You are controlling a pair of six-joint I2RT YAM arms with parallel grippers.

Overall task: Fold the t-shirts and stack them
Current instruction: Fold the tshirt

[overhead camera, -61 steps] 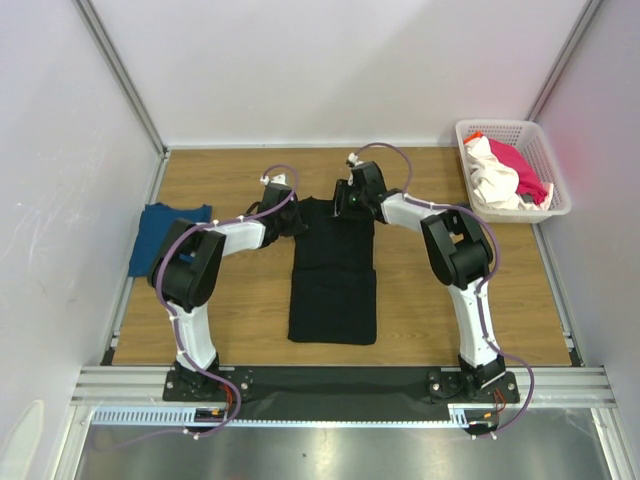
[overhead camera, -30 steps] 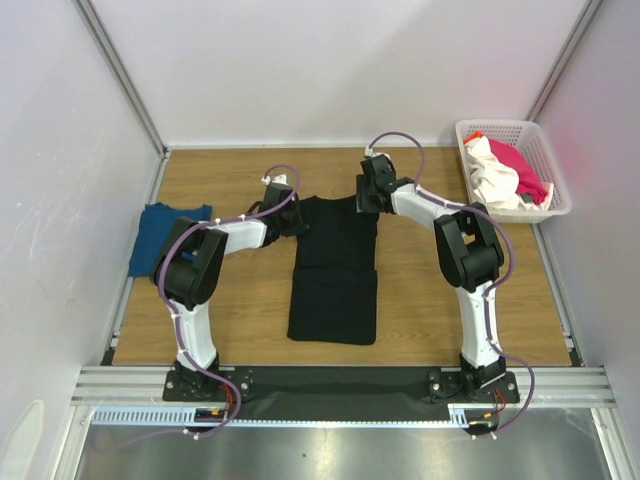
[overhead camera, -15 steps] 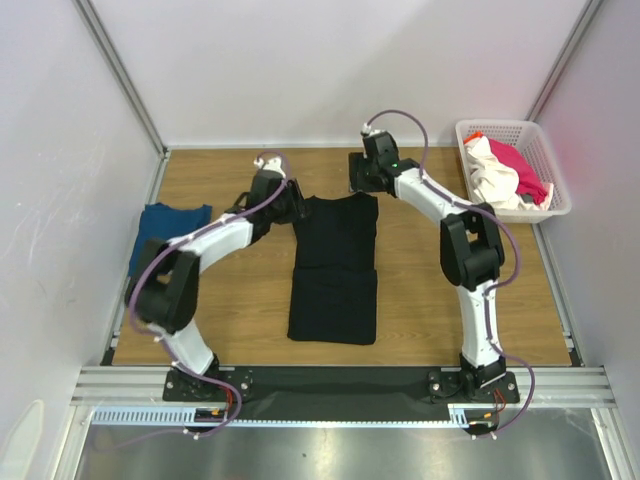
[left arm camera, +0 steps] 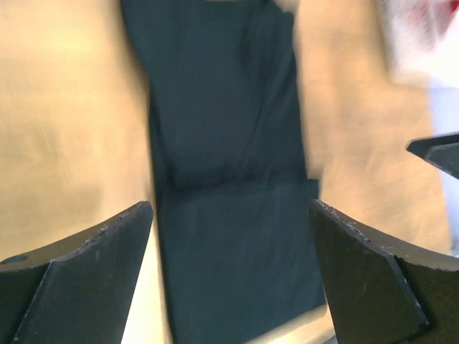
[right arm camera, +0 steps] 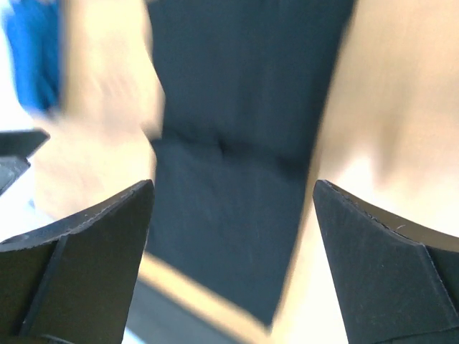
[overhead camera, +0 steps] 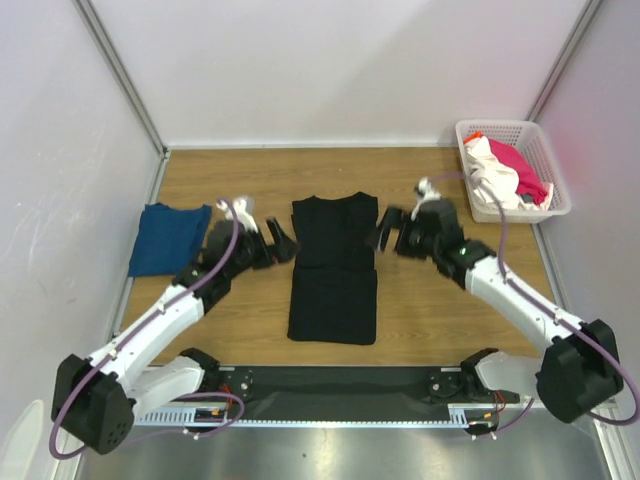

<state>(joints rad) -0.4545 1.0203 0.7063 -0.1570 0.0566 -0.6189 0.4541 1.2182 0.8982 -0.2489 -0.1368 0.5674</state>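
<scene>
A black t-shirt (overhead camera: 334,265) lies flat in the middle of the wooden table, folded into a long narrow strip with a crosswise seam halfway down. My left gripper (overhead camera: 283,243) hovers just off its left edge, open and empty. My right gripper (overhead camera: 384,232) hovers just off its right edge, also open and empty. Both wrist views are blurred and look down on the black t-shirt (left arm camera: 229,179) (right arm camera: 244,143) between wide-spread fingers (left arm camera: 86,272) (right arm camera: 380,265). A folded dark blue t-shirt (overhead camera: 168,238) lies at the left. White (overhead camera: 492,180) and pink-red (overhead camera: 525,175) t-shirts are bundled in the basket.
The white lattice basket (overhead camera: 497,125) stands at the back right corner. White walls and metal rails enclose the table on three sides. The blue t-shirt (right arm camera: 32,57) shows at the upper left of the right wrist view.
Both grippers have opened and let go of the black t-shirt's far end. Both arms have drawn back toward the near side and outward; the shirt lies still.
</scene>
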